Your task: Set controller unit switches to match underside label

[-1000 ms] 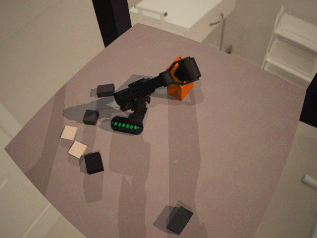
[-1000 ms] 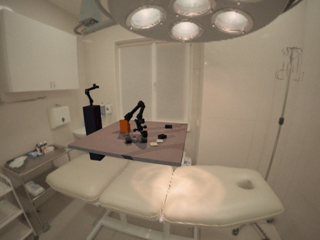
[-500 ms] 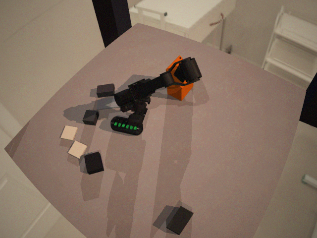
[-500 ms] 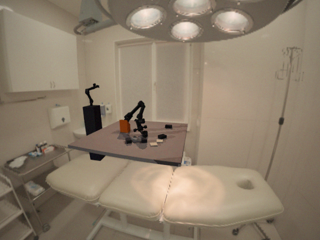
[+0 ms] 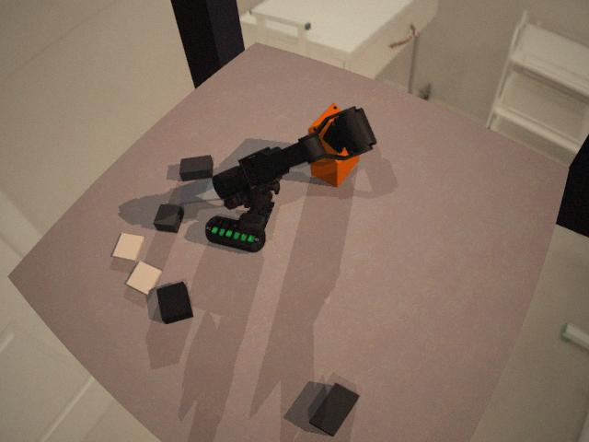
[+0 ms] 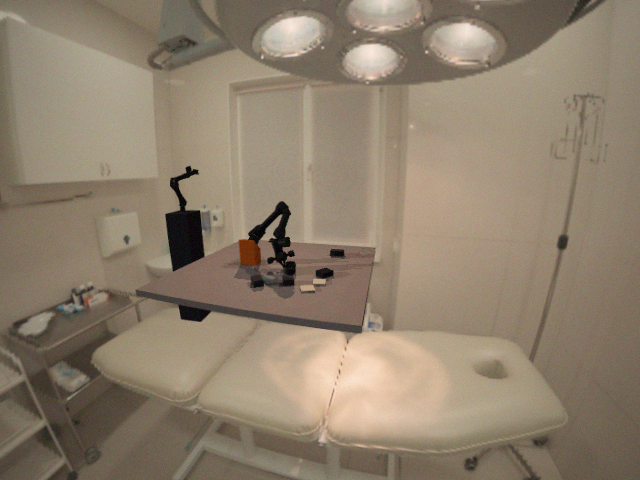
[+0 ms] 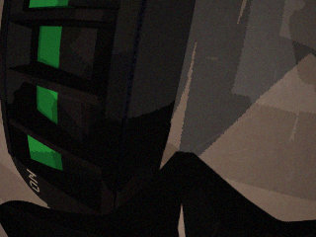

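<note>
The dark grey controller unit (image 5: 224, 235) (image 7: 86, 66) sits flat on its base on the bench (image 5: 404, 247), left of centre. Several of its rocker switches show green on top. My gripper (image 5: 255, 222) (image 7: 184, 160) is shut with nothing between the fingers. Its tips point down at the unit's right end in the top view. In the wrist view the closed fingers fill the bottom of the picture, right beside the unit's edge near the last green switch. I cannot tell whether the tips touch the unit. In the exterior view the gripper (image 6: 287, 268) is small and far off.
An orange arm base (image 5: 332, 164) stands behind. Near the unit are a dark block (image 5: 195, 167) and a dark cube (image 5: 168, 217). To the left are two beige tiles (image 5: 128, 246) (image 5: 144, 277) and a dark block (image 5: 174, 302). A flat dark block (image 5: 333, 408) lies near the front edge.
</note>
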